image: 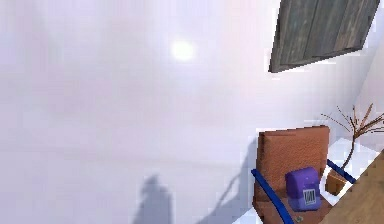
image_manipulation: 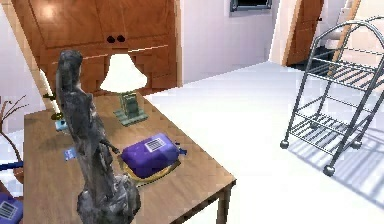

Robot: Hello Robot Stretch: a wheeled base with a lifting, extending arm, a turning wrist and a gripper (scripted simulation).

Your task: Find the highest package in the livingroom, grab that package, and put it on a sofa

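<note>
Purple pkg [image_manipulation: 152,152] on wood table [image_manipulation: 190,185], right of statue [image_manipulation: 95,140]; lamp [image_manipulation: 124,80] farther back. 2nd purple pkg [image: 303,188] on chair [image: 290,150]. Jaws: can't tell.

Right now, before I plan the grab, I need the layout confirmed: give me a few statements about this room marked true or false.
1. A purple package lies on the wooden table. True.
2. The lamp on that table has a black shade. False: its shade is white.
3. A purple box sits on the chair in the forward view. True.
4. The wire rack stands on the table. False: it stands on the floor, apart from the table.
5. A dark statue stands on the table. True.
</note>
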